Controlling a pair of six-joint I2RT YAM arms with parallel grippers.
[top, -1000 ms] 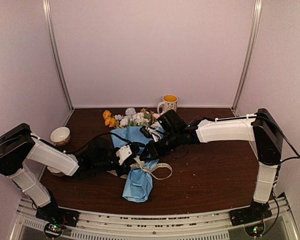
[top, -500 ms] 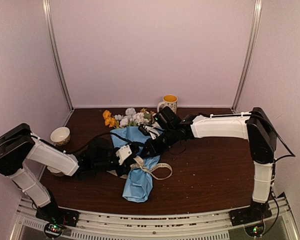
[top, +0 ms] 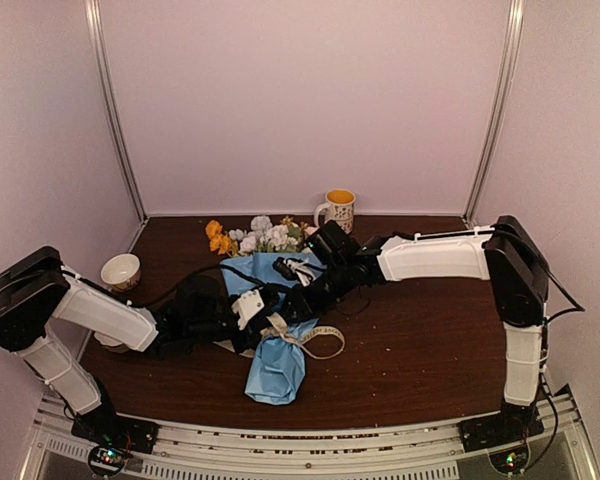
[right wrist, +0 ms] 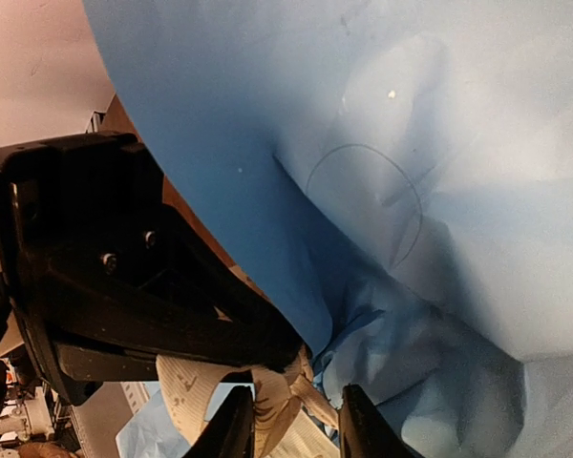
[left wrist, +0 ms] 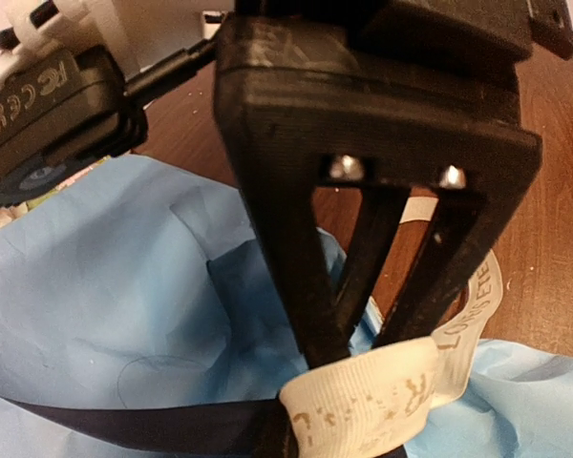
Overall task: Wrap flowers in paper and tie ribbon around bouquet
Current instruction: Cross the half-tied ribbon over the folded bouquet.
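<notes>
Where the bench (top: pixel 430 370) runs nearest the arm bases, the bouquet (top: pixel 277 350) lies left of centre. Its narrow end of blue paper (top: pixel 273 378) points near and slightly left. Just beyond that end the ribbon (top: pixel 318 340) crosses the cone's waist, and a pale loop of it lies flat on the wood to the right.

The left end effector (top: pixel 270 322) extends in from the left and is fully closed on the ribbon. In its wrist view both fingers (left wrist: pixel 286 277) meet at their tips, with the printed cream band wrapped around them and touching the paper.

The right end effector (top: pixel 292 306) extends in from the far right and meets the left one at the same spot. Its fingers (right wrist: pixel 231 425) stand a little apart with a frayed ribbon strand between them. The strand touches one finger and leaves a gap beside the other, so nothing is clamped.

Farther on, the cone widens and the flowers (top: pixel 265 237), white, pink and orange, stick out toward the far wall. A bowl (top: pixel 120 270) sits at the left edge, well apart from the bouquet. A mug (top: pixel 338 208) stands at the far edge, near the flower heads.
</notes>
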